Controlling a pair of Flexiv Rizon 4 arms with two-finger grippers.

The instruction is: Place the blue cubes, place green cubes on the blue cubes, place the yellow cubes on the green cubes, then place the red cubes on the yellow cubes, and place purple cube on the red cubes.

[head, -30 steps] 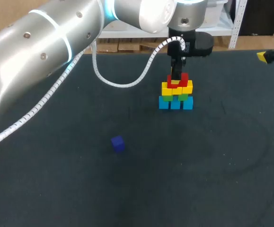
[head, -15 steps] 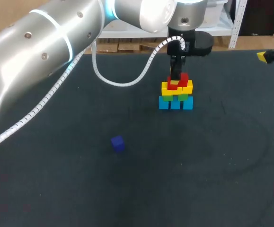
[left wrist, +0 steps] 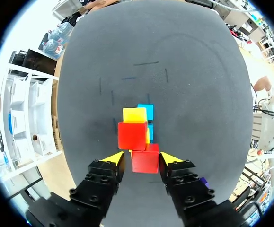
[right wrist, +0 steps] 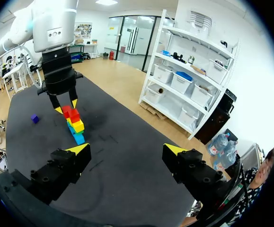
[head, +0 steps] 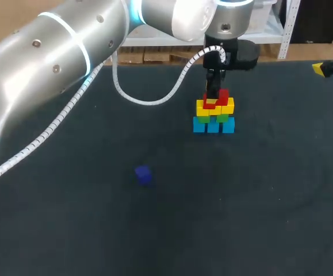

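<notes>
Red cube [left wrist: 145, 161] atop yellow cubes [head: 228, 107], left gripper [left wrist: 142, 159] slightly parted around it, right gripper [right wrist: 127, 150] wide, empty, purple cube [head: 143, 175] apart.

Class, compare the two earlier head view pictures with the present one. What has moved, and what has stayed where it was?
Very little has changed. The large silver links of the left arm edged slightly down and to the right in the head view. The left gripper opened a little, letting go of a red cube. The stack of small coloured cubes, the loose purple cube and the right gripper are as before.
</notes>
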